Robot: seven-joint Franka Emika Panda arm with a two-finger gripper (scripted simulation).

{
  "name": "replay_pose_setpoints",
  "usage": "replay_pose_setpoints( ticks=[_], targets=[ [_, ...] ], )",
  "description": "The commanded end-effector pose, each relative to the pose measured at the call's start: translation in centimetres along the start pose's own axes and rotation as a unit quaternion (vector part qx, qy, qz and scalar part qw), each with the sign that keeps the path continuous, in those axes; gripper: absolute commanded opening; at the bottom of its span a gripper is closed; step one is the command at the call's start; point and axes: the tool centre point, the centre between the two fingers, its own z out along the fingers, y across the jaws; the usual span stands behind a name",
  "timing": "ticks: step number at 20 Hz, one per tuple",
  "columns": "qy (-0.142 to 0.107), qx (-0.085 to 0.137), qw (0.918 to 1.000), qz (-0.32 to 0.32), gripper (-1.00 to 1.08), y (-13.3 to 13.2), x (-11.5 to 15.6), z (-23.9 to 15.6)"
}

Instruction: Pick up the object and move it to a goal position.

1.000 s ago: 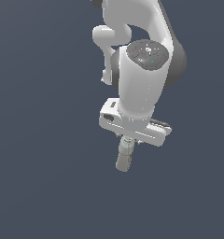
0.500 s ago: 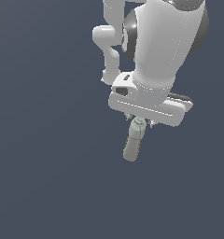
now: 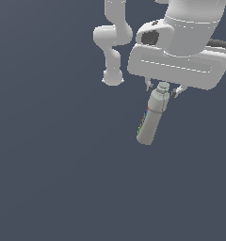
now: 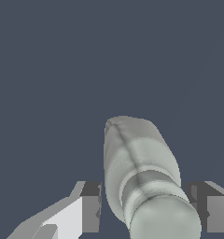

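Observation:
The object is a pale grey-beige bottle [image 3: 150, 120] with a ribbed cap and a faint multicoloured side label. It hangs tilted in mid-air over the dark floor, cap uppermost. My gripper [image 3: 163, 92] is shut on its cap and neck, with one finger on each side. In the wrist view the bottle [image 4: 139, 163] runs away from the camera between the two fingers [image 4: 90, 207], its cap nearest the lens. Its base points down and toward the exterior view's left.
The white arm's links and base [image 3: 113, 42] stand behind the gripper at the exterior view's top. A plain dark grey-blue floor [image 3: 53, 179] lies all around. No goal marker shows in either view.
The gripper has risen and moved toward the exterior view's right with the bottle in it. Both now look larger in the exterior view.

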Motion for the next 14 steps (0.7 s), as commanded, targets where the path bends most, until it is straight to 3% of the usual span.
replay_pose_setpoints(
  ticks=[1,7,14],
  targets=[
    [0.005,0.003,1.0,0.0,-1.0,-0.6,-1.1,-2.7],
    [0.005,0.003,1.0,0.001,-1.0,-1.6,-2.6,-5.8],
    [0.005,0.003,1.0,0.001,-1.0,-2.1,-2.9,-6.7]
  ],
)
